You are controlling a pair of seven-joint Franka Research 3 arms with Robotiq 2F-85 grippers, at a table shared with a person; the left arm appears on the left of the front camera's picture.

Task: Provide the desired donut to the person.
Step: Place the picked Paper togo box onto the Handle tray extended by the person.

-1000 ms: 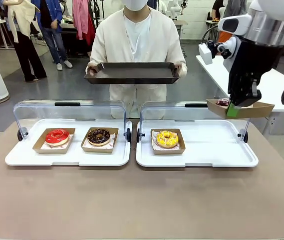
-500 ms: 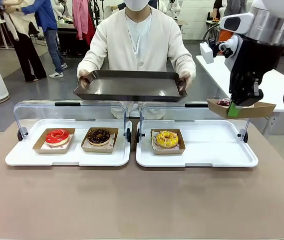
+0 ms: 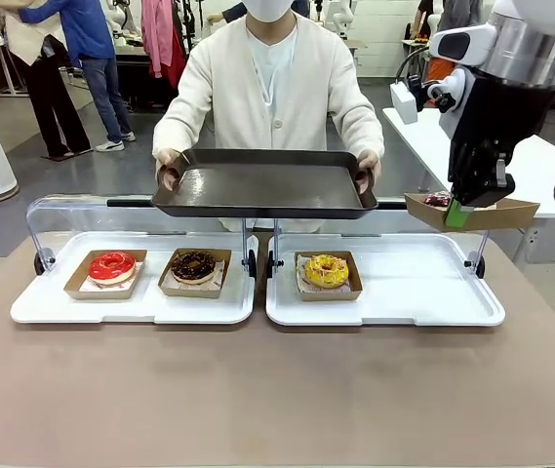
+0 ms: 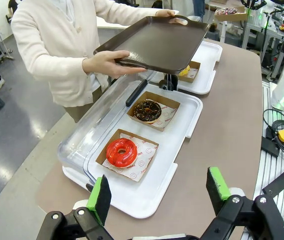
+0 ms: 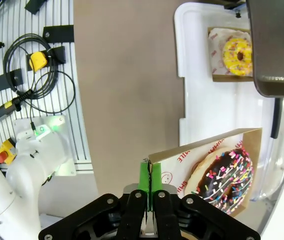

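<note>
Across a brown table (image 3: 277, 390) set with two white display trays (image 3: 423, 302), the person (image 3: 267, 88) in a cream cardigan holds a dark serving tray (image 3: 262, 185) level in both hands, apparently ready to receive. My right gripper (image 3: 457, 214), jaws clamped on the edge of a cardboard tray (image 3: 496, 212), carries the sprinkled chocolate donut (image 5: 224, 175) high at the table's right end, well apart from that serving tray. My left gripper (image 4: 158, 191) hangs spread and empty near the red donut (image 4: 121, 152), out of the way; the handover, I judge, is not yet made
</note>
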